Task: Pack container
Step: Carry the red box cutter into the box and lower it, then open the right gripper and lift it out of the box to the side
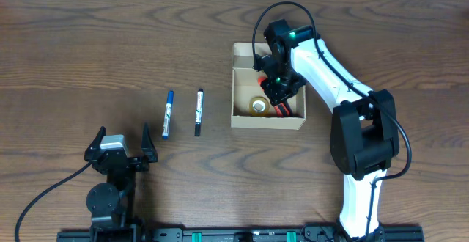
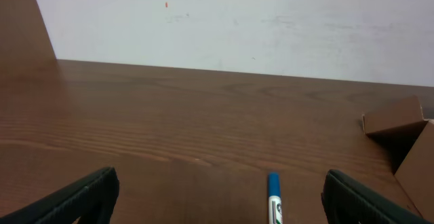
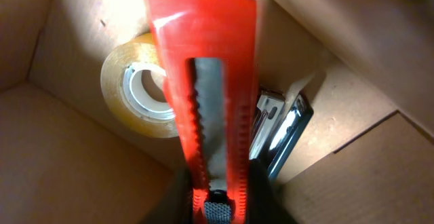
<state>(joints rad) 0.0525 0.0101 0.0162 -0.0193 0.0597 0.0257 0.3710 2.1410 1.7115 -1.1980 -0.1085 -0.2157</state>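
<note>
So far the container (image 1: 267, 122) sits mid-table, lid open, with a tape roll (image 3: 139, 88) and something shiny and metal (image 3: 281, 132) already inside. My right gripper (image 1: 277, 88) is down in it, a red cutter (image 3: 203, 61) between its fingers; I cannot tell whether they are pinching it or slack. The left gripper (image 1: 122, 136) is released and empty. The blue marker (image 1: 168, 114) and black marker (image 1: 198, 112) are left to pack and lie on open table, well clear of the container. Its walls crowd my right wrist.
</note>
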